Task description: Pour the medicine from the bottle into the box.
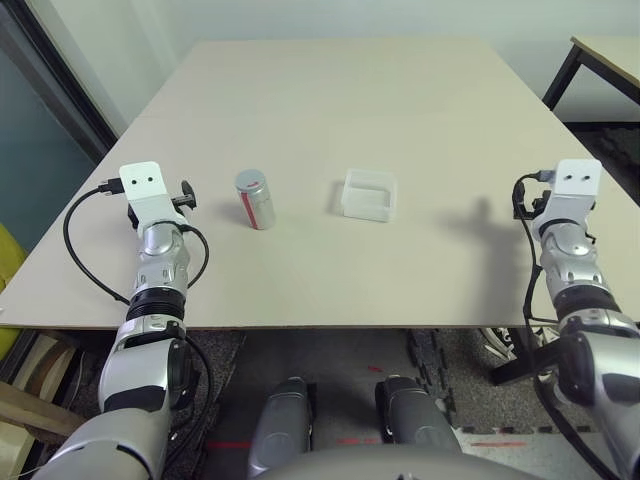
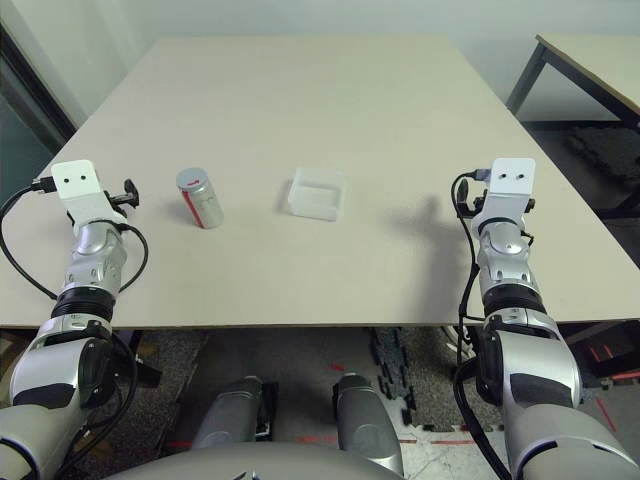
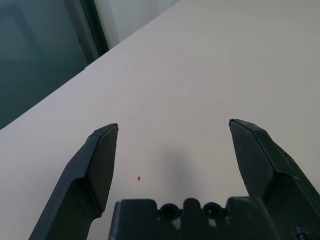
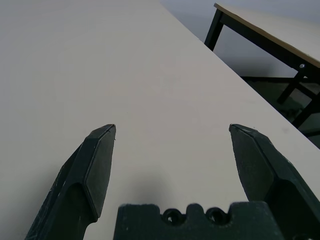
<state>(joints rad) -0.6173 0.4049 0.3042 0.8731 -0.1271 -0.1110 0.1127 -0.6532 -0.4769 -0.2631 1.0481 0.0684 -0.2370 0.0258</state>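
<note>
The bottle (image 1: 255,205) stands upright on the surface (image 1: 330,100), between our left claw and the clear box (image 1: 367,213), well apart from both. Our left claw (image 3: 174,122) has its two fingers spread wide with nothing between them, and so does our right claw (image 4: 172,125).

The step in hand, as we judge it, is to reach for the bottle with the left claw, the nearer one. We do well to come in low and level, one finger on either side of the body, and to close only once both sit evenly around it. A sideways nudge could topple something that narrow, so we line up first and squeeze second, firmly enough to stop it turning but without crushing it.

We want a hold on the body that leaves the grey top (image 1: 250,180) free, since we cannot tell whether it must come off before pouring; the right claw could help there. Later, we should bring the mouth low over the middle of the box and tip slowly, as small pieces may bounce over its shallow walls.
</note>
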